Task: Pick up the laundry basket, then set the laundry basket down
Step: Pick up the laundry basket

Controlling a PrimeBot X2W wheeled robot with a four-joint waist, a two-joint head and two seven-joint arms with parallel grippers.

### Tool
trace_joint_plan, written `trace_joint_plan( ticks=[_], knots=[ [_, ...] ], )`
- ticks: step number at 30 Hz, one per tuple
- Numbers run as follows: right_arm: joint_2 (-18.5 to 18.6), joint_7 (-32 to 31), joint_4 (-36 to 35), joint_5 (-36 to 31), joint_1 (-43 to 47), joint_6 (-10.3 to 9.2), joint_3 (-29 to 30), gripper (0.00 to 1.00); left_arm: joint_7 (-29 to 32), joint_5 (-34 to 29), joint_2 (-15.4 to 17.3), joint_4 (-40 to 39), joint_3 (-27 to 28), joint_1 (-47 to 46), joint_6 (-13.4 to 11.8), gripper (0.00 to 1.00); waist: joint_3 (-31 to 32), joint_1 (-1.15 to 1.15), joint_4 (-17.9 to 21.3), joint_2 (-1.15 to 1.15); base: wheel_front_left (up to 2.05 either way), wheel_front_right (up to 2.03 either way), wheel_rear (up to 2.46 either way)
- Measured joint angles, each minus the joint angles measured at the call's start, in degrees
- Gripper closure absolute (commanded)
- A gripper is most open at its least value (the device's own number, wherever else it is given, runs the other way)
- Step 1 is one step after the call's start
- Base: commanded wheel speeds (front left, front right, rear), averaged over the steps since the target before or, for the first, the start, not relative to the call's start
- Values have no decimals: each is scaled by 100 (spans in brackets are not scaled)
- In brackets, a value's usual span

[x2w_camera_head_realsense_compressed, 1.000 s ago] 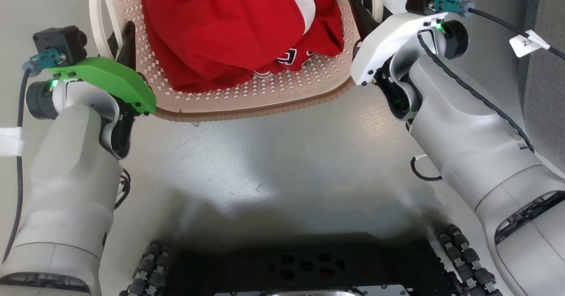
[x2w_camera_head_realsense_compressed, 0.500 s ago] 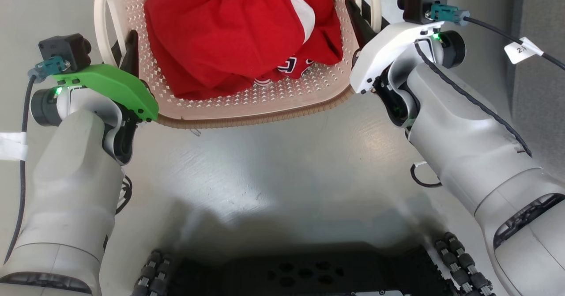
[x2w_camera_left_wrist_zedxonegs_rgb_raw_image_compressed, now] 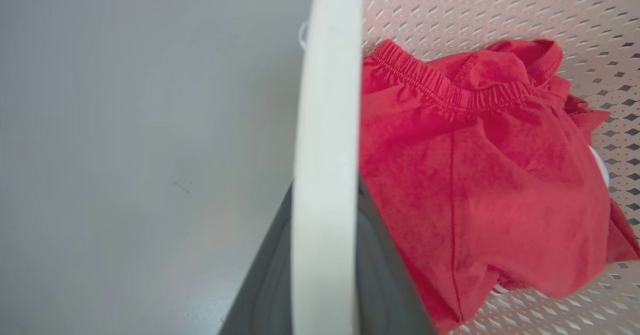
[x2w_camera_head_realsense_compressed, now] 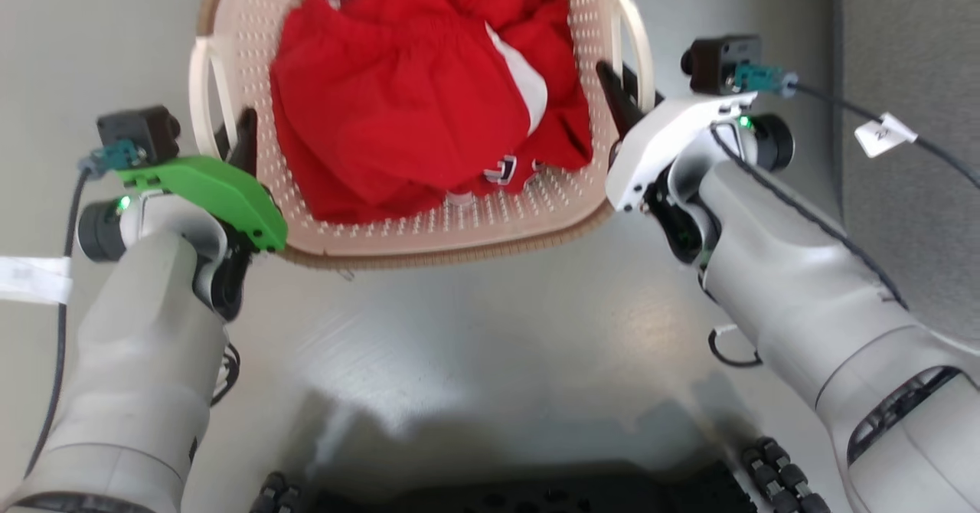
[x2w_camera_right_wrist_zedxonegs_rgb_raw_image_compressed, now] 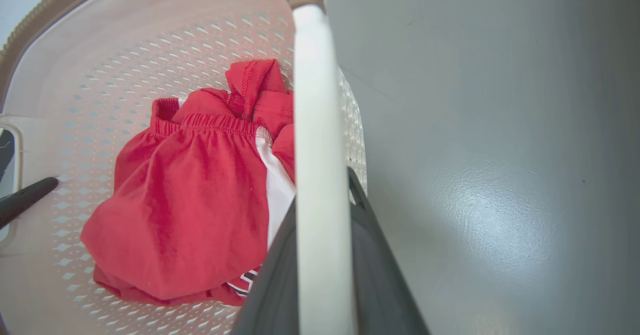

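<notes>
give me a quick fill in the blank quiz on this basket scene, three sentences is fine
1. The clothing lying in the laundry basket is ____ in colour.
2. The left gripper and the right gripper each clamp a white side ____ of the basket.
3. The left wrist cover is green, while the right wrist cover is ____.

Missing words: red; handle; white

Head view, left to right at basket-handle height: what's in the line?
left pincer → red clothes → right pincer → white cable tag. The laundry basket runs under both pincers, each closed on a side handle, so it has no single place in the order.
</notes>
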State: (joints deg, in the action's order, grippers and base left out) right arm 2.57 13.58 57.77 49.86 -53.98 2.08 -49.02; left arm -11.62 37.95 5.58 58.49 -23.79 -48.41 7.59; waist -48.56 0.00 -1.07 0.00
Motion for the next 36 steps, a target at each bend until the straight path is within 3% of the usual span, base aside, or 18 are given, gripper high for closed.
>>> trace_joint_plan(
  ticks=[36],
  knots=[
    [-49, -762, 240, 786, 1209, 93, -680, 100, 739, 715, -148, 432, -477, 1353, 1, 100, 2603, 0, 224, 0, 0, 0, 0]
  ],
)
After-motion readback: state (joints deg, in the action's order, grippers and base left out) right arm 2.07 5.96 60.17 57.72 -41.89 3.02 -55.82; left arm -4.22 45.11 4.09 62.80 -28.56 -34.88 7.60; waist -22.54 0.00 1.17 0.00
